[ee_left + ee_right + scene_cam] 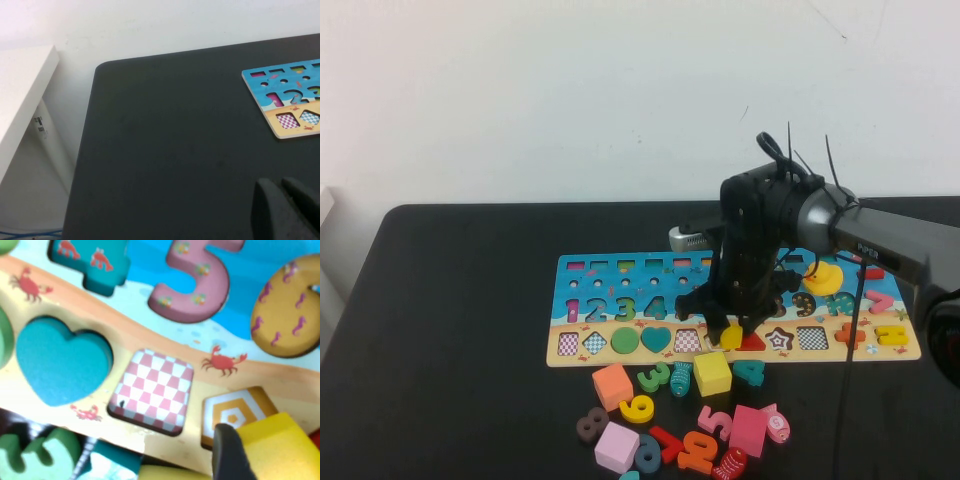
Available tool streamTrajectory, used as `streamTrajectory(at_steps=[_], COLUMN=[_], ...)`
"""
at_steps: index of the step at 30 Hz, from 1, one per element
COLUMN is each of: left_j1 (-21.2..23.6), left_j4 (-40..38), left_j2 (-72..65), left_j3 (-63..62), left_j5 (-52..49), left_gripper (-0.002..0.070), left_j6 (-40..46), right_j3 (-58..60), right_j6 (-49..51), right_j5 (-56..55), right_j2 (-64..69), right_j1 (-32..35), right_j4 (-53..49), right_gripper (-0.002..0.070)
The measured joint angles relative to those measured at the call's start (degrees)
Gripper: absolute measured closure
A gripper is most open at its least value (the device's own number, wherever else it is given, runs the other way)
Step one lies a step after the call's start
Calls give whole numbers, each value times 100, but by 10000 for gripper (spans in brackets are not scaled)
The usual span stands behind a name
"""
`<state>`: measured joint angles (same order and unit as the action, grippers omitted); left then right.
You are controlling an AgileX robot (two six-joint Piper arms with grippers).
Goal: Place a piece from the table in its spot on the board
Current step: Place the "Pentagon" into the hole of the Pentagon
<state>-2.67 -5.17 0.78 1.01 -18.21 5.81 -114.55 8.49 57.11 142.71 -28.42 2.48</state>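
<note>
Nearest me, loose pieces lie on the black desk (460, 330) just on my side of the board (610, 272): an orange block (612, 386), a yellow cube (712, 372), a green number 3 (654, 376) and a pink block (748, 430) among other numbers. My right end effector (732, 335) hangs over the board's sandy strip, its fingers (227, 452) set partly apart and clamped on the yellow pentagon (272, 445). The pentagon is tilted just above its orange-patterned slot (235, 412), partly covering it, beside the empty pink checkered slot (155, 390) and the teal heart (60, 360). Farther along the board sits a yellow duck (823, 277). My left end effector (287, 210) is held high over bare desk, well apart from the board's end; it is closed and empty.
</note>
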Motion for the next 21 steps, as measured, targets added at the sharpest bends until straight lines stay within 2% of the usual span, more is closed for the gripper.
streamTrajectory(at_steps=[21], left_j1=[0], left_j4=[0], left_j2=[0], left_j3=[0], left_j5=[0], left_gripper=[676], left_j6=[-12], right_j3=[0], right_j6=[76], right_j5=[-384], right_j2=[14], right_j1=[-227], right_j4=[-5], right_gripper=[304])
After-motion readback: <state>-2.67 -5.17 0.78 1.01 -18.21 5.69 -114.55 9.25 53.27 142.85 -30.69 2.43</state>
